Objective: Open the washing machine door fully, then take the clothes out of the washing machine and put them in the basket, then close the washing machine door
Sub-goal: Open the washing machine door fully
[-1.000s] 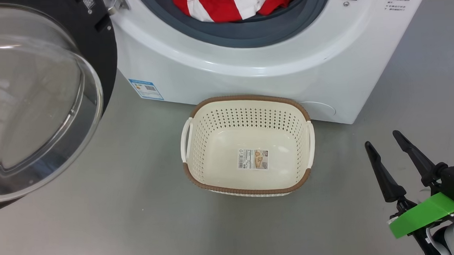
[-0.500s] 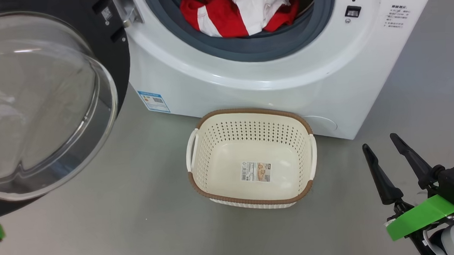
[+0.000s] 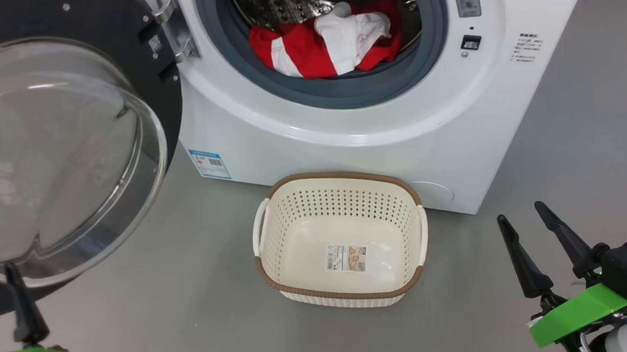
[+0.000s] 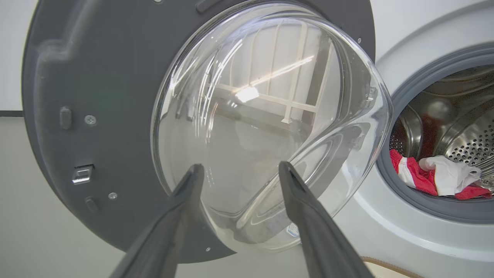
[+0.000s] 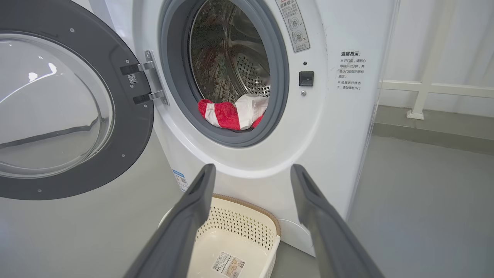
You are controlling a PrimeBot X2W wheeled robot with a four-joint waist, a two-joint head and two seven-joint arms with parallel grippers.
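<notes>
The floor is a smooth, uniform grey surface with a matte finish and a few small specks. In the right wrist view, a white wall stands at the rear right. In front of that wall, a white horizontal rail joins a white upright post, which ends in a flat foot on a raised grey ledge. In the left wrist view, a dark skirting strip separates a pale wall from the floor. Lighting is diffuse; shadows are soft.
</notes>
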